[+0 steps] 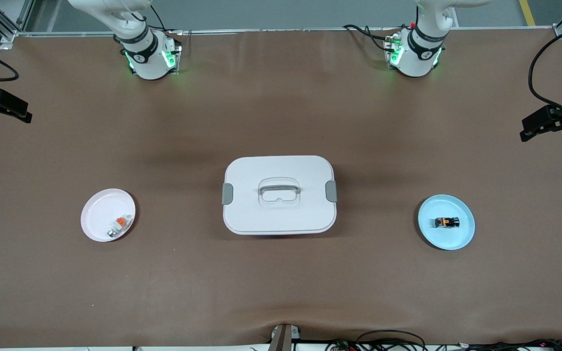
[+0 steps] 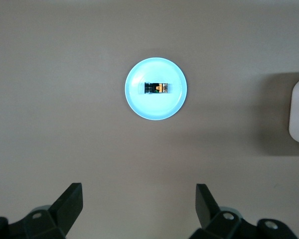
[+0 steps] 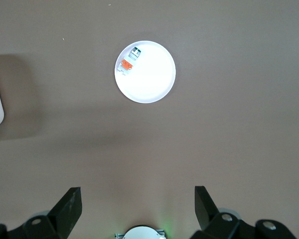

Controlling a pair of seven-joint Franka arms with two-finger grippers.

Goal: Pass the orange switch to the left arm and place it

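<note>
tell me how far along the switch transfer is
Nothing looks done yet. The orange switch lies on the white plate toward the right arm's end of the table, untouched. The left gripper hangs open high over the blue plate, which holds a small black part; the right gripper hangs open high over the white plate. Left to do: the pickup, the handover and getting past the box.
</note>
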